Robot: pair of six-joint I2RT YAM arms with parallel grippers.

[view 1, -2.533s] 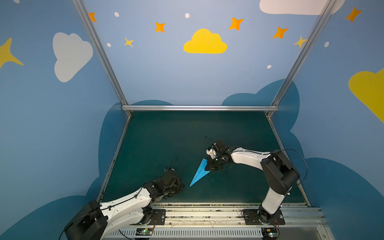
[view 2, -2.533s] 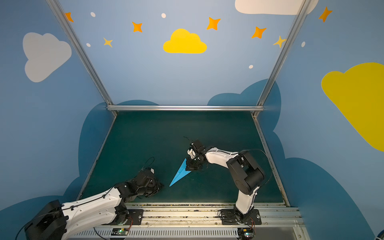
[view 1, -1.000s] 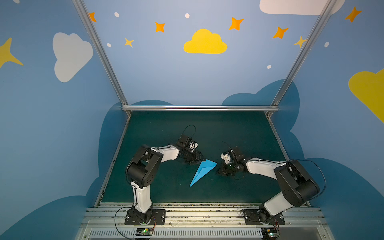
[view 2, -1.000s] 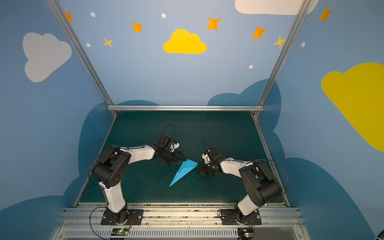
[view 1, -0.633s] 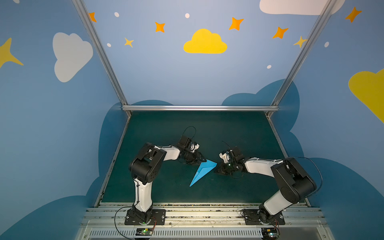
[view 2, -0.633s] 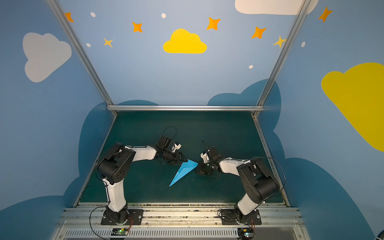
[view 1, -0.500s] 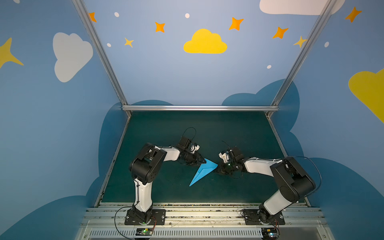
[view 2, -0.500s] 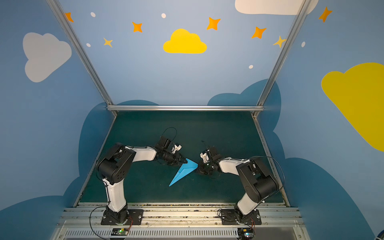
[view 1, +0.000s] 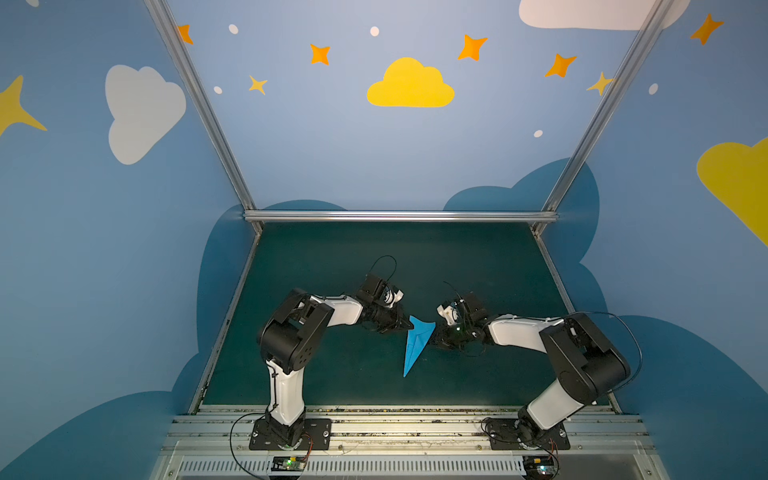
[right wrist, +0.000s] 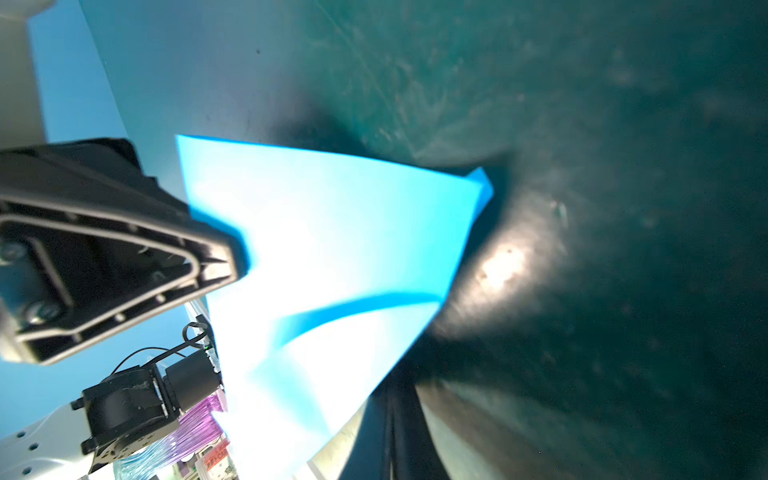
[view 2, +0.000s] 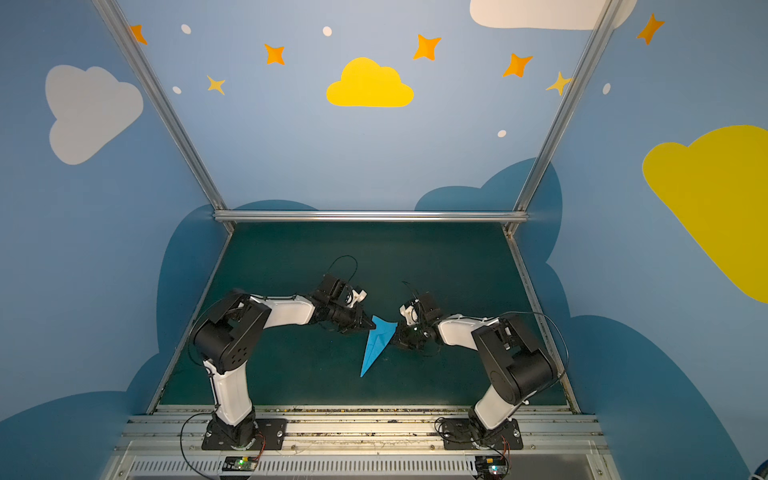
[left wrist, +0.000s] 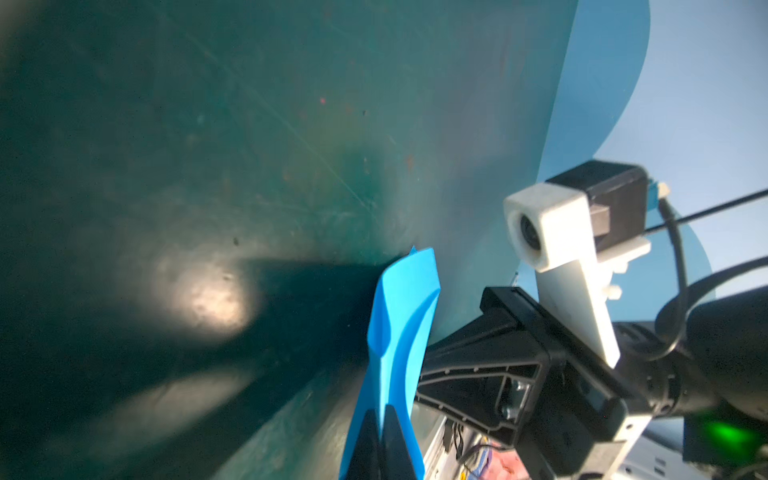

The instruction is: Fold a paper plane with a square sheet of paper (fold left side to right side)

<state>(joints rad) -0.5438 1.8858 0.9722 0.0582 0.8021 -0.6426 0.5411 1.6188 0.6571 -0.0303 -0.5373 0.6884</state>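
I'm pinching the plane (view 1: 417, 344), mid-frame, with the left claw (view 1: 408, 327); the right claw (view 1: 434, 338) is resting pressed together beside it.

This is a robotics lab test cell rather than a home or shop. Blue walls (view 1: 374, 166) printed with a yellow cloud (view 1: 409, 85) and orange stars (view 1: 471, 46) sit in bare aluminium frame profiles (view 1: 399, 215) around a dark green bench (view 1: 332, 257). A white-and-black left arm (view 1: 286, 386) and right arm (view 1: 552, 403) are bolted to a metal rail (view 1: 415, 428) along the front edge, beside a small exposed circuit board (view 1: 291, 462) with a lit green light.
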